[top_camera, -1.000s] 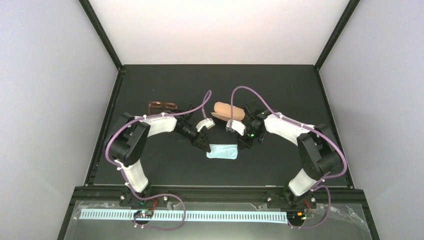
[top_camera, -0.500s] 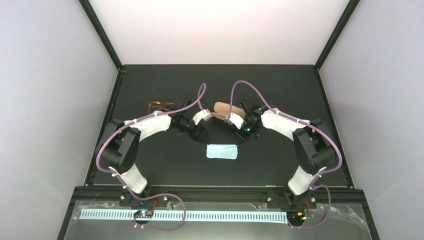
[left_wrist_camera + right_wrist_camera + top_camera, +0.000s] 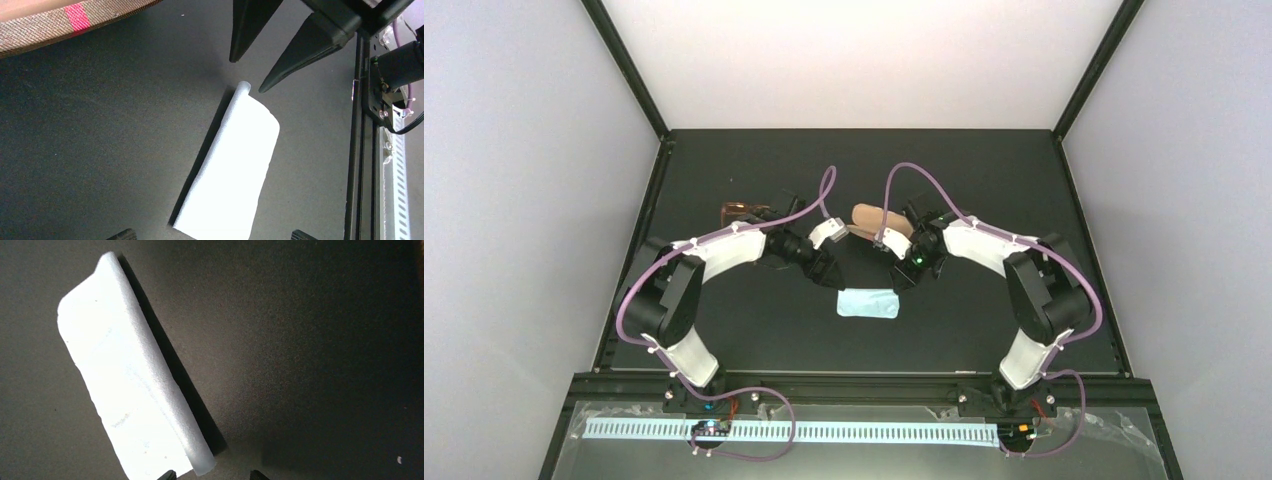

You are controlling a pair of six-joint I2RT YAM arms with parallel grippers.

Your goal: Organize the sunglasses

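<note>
The sunglasses (image 3: 741, 211) lie at the back left of the mat, reddish-brown and partly hidden behind my left arm. The brown case (image 3: 879, 220) lies at the back centre, between my two wrists; its striped edge shows in the left wrist view (image 3: 60, 22). The folded light-blue cloth (image 3: 868, 303) lies flat in the middle and shows in both wrist views (image 3: 230, 170) (image 3: 130, 390). My left gripper (image 3: 827, 272) (image 3: 212, 235) is open and empty, just behind the cloth's left end. My right gripper (image 3: 906, 275) (image 3: 211, 475) is open and empty, behind the cloth's right end.
The black mat (image 3: 984, 330) is framed by black rails, with white walls at the back and sides. The right gripper's dark fingers (image 3: 295, 55) point at the cloth's far end in the left wrist view. The frame rail (image 3: 365, 150) runs along that view's right side.
Both grippers are behind the cloth, the left one having drawn back from the cloth's left end. The cloth, the case and the sunglasses have not moved.
</note>
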